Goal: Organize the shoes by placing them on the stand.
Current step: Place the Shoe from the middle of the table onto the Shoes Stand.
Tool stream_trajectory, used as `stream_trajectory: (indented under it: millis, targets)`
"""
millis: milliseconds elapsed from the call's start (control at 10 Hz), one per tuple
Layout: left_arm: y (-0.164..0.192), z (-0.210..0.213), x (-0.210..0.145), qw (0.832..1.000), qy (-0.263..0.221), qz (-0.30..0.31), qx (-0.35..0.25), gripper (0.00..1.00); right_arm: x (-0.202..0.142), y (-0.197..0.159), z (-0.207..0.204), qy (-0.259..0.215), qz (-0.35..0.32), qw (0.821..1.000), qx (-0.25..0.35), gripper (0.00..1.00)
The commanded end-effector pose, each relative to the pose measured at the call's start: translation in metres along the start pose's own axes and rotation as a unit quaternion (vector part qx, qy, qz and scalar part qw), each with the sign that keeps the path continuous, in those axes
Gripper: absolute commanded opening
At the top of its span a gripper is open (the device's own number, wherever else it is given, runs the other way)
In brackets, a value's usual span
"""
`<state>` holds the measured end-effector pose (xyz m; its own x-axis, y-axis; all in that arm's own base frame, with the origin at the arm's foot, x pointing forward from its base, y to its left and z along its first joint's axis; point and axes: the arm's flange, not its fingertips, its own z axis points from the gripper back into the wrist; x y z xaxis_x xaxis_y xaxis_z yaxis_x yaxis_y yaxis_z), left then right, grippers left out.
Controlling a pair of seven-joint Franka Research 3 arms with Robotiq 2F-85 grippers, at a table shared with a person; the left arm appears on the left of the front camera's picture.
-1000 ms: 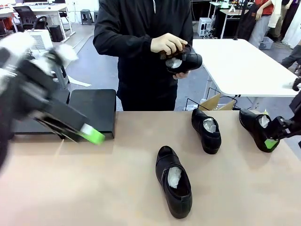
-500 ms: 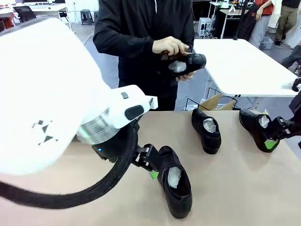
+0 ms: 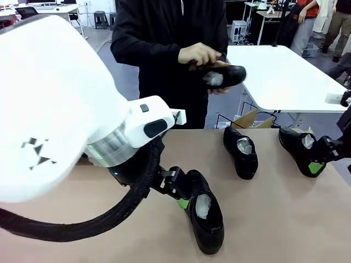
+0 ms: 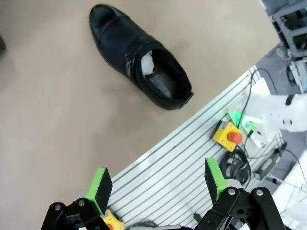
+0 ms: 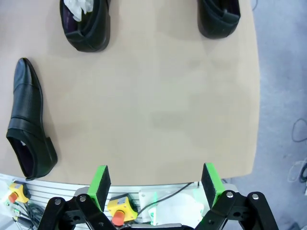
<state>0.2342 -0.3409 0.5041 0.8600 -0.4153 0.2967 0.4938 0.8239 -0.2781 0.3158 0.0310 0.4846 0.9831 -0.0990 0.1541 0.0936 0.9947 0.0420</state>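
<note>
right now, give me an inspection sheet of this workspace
surface: tan tabletop, bare between the shoes
job's things: near shoe, middle shoe and right shoe lie on the tabletop; fourth shoe in the person's hands
clutter: nothing seen
grippers: left gripper open, empty, by the near shoe; right gripper open, empty, by the right shoe
cables: black hose along the left arm; cables by the yellow stop box below the table edge
surroundings: person across the table, white table behind

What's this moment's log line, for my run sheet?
left pincer open; right pincer open; both empty; three shoes on table; fourth shoe in person's hands
</note>
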Motion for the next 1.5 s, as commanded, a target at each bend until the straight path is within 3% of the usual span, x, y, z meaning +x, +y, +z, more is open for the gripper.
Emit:
stream_trajectory:
  millis: [0,100,200,600,1100,1400]
  targets:
    - [-0.057,-0.038,0.037,0.997,-0.018,0.043,0.053,1.0,0.0,0.0,-0.001,0.001,0.001,1.0,0.003,1.0]
    - [-0.075,-0.054,0.049,0.994,-0.028,0.07,0.079,1.0,0.0,0.0,-0.001,0.001,0.001,1.0,0.003,1.0]
    - [-0.089,-0.072,0.059,0.988,-0.008,0.108,0.108,1.0,0.0,0.0,-0.001,0.001,0.001,1.0,0.003,1.0]
    - [-0.112,-0.133,0.074,0.961,0.016,0.19,0.198,1.0,0.0,0.0,-0.001,0.001,0.001,1.0,0.003,1.0]
    - [-0.131,-0.17,0.096,0.962,0.039,0.225,0.15,1.0,0.0,0.0,-0.001,0.001,0.001,1.0,0.003,1.0]
    - [-0.136,-0.19,0.097,0.958,0.05,0.228,0.165,1.0,0.0,0.0,-0.001,0.001,0.001,1.0,0.003,1.0]
